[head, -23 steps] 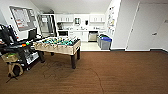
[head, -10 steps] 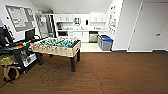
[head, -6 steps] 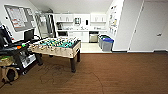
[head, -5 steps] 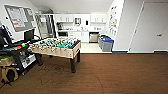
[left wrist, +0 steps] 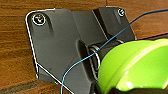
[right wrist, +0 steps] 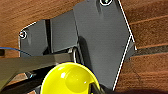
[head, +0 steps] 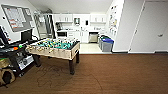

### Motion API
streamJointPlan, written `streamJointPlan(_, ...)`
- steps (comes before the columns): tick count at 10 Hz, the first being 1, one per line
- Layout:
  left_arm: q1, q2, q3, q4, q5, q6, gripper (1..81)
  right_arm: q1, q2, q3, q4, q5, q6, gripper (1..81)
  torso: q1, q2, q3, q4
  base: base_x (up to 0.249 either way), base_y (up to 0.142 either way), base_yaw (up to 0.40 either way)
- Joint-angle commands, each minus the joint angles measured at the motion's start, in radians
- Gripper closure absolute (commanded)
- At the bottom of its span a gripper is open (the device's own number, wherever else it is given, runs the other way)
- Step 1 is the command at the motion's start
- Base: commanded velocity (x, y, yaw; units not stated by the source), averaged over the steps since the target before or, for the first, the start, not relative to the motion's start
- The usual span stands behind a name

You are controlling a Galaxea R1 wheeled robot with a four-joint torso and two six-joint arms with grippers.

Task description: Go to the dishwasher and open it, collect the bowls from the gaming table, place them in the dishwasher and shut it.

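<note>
A lime-green bowl (left wrist: 135,66) hangs over the brown wood floor in the left wrist view, with my left gripper (left wrist: 125,90) shut on its lower edge. A second bowl (right wrist: 67,80), yellow-green, sits in my right gripper (right wrist: 91,88), where a dark finger lies across its rim. In the head view the dishwasher (head: 93,37) is a small steel front under the counter of the white kitchen at the far end of the room. Its door is shut. The gaming table is in view.
A table-football table (head: 53,47) stands left of centre on the wood floor (head: 112,72). A dark desk with a monitor (head: 15,50) lines the left wall. Blue-lidded bins (head: 106,43) stand at the kitchen entrance's right side. A white wall and door (head: 150,27) are on the right.
The whole head view has shifted only slightly, so the camera has barely moved. Nothing in the room has changed place.
</note>
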Motion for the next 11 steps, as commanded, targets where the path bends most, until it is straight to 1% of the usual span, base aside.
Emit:
streamJointPlan(1, -0.027, -0.015, -0.003, 0.000, 0.029, 0.003, 81.1, 0.033, -0.003, -0.001, -0.011, -0.043, -0.002, 81.1, 0.000, 0.000, 0.000, 0.000, 0.113, -0.082, 0.000)
streamJointPlan(2, -0.027, -0.015, -0.003, 0.000, 0.029, 0.003, 81.1, 0.033, -0.003, -0.001, -0.011, -0.043, -0.002, 81.1, 0.000, 0.000, 0.000, 0.000, 0.113, -0.064, 0.000)
streamJointPlan(11, -0.025, -0.016, -0.001, 0.000, 0.027, 0.004, 81.1, 0.032, -0.004, -0.001, -0.011, -0.042, -0.002, 81.1, -0.001, 0.000, 0.000, 0.000, 0.111, 0.000, 0.000)
